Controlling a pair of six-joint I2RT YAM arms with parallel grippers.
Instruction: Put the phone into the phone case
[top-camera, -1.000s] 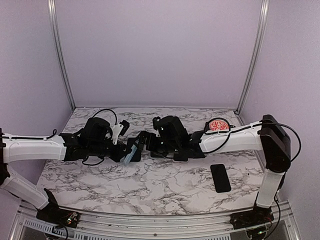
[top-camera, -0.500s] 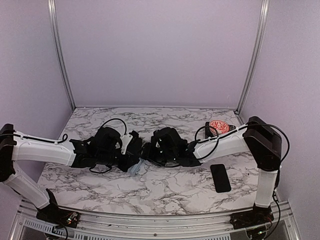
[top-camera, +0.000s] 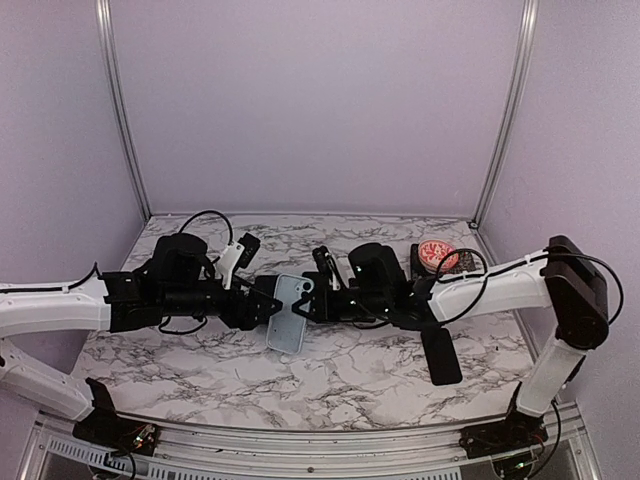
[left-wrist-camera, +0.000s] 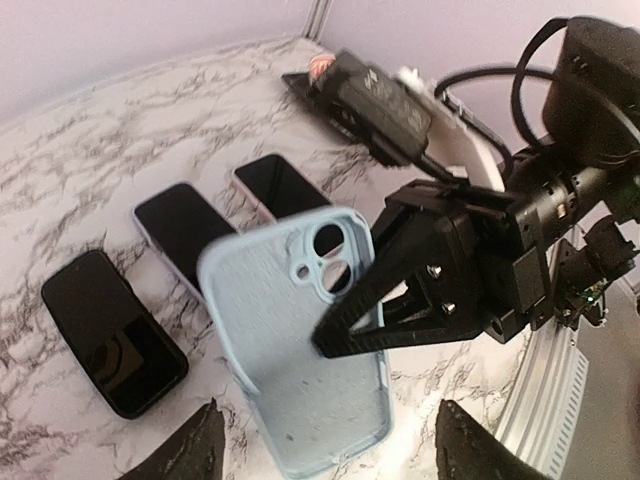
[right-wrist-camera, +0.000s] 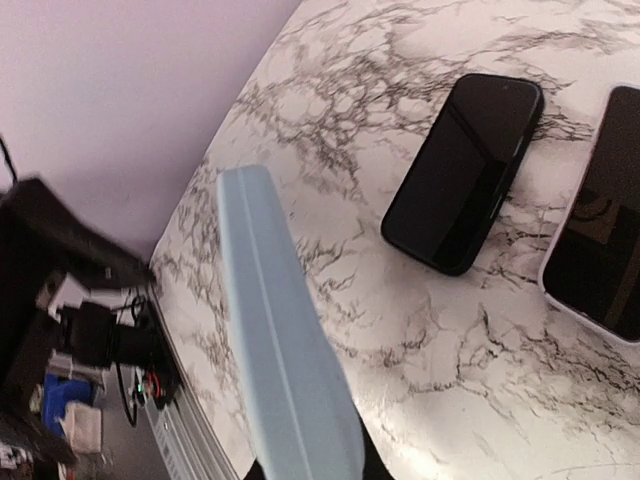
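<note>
Your right end effector (left-wrist-camera: 340, 330) is clamped on the light-blue phone case (top-camera: 288, 325). In the left wrist view one black finger (left-wrist-camera: 400, 290) lies across the case's broad face just below the camera cutout, and the jaws are drawn almost together on the thin wall. The case hangs in the air over the middle of the desk (top-camera: 200, 370), clear of the surface. Its cutout end points toward the far side and its other end tips down toward the near edge. In the right wrist view you see it only edge-on, as a pale blue strip rising from the bottom of the frame.

Your left end effector (top-camera: 262, 303) stands just left of the case with its fingers spread wide. The two fingertips (left-wrist-camera: 195, 455) show at the bottom of the left wrist view, one on each side of the case, and neither touches it. It has hold of nothing.

Three phones lie flat on the marble below, dark faces up, side by side: a black phone (left-wrist-camera: 115, 330), a white-edged phone (left-wrist-camera: 185, 235) just beside it, and a pink-edged phone (left-wrist-camera: 280, 190) close against that one. The overhead view also shows a dark phone (top-camera: 440, 358) at the near right of the desk, with its far end tucked under the right arm (top-camera: 480, 285). You cannot tell which phone is meant for the case, and none of them is in it. A red round object (top-camera: 437, 252) sits at the far right of the desk.
</note>
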